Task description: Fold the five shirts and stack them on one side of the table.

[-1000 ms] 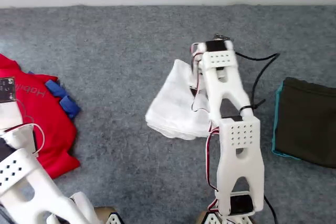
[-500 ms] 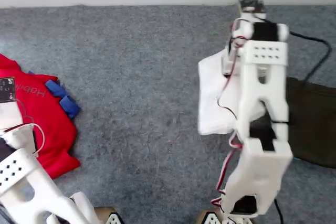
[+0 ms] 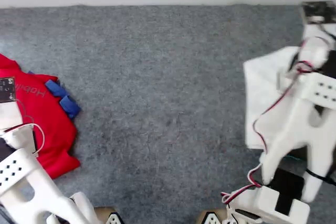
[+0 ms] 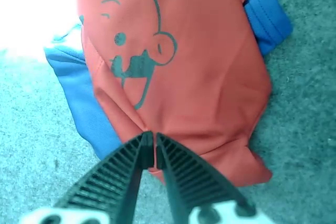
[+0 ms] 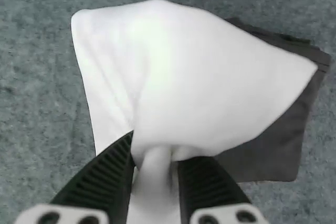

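Fingers (image 5: 107, 174) of the right gripper (image 5: 152, 156) clamped on a bunched white shirt (image 5: 194, 77), held over the folded dark shirt (image 5: 283, 145). Right arm (image 3: 302, 114) swung to the table's (image 3: 157, 77) right edge. Left gripper (image 4: 149, 148) pinched closed, low over the red shirt (image 4: 194, 77).

White shirt (image 5: 199, 77) bunched above folded dark shirt (image 5: 287, 141), red shirt (image 3: 50, 124) apart

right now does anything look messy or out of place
The white shirt, pinched in the right gripper, is bunched and drapes askew over the dark folded shirt. The red shirt lies rumpled over a blue shirt.
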Robot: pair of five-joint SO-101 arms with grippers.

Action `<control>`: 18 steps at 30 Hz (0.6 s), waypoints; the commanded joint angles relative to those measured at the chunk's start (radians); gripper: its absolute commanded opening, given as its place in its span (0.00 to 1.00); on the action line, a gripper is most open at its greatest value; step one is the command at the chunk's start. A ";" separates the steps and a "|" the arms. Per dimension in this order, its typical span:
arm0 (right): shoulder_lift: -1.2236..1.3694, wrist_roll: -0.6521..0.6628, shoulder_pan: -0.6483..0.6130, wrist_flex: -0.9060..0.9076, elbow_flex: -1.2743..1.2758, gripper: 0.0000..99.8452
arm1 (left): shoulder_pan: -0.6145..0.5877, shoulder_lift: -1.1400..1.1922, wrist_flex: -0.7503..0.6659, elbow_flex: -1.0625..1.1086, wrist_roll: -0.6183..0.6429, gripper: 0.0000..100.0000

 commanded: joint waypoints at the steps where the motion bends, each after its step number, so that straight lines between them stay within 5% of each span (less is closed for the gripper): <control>1: -0.018 0.055 0.081 0.038 0.000 0.01 | 0.008 -0.014 -0.012 -0.018 -0.009 0.02; 14: 0.225 0.213 0.260 -0.209 -0.006 0.01 | 0.008 -0.014 -0.012 -0.018 -0.009 0.02; 18: 0.242 0.247 0.302 -0.228 -0.012 0.20 | 0.008 -0.014 -0.012 -0.018 -0.009 0.02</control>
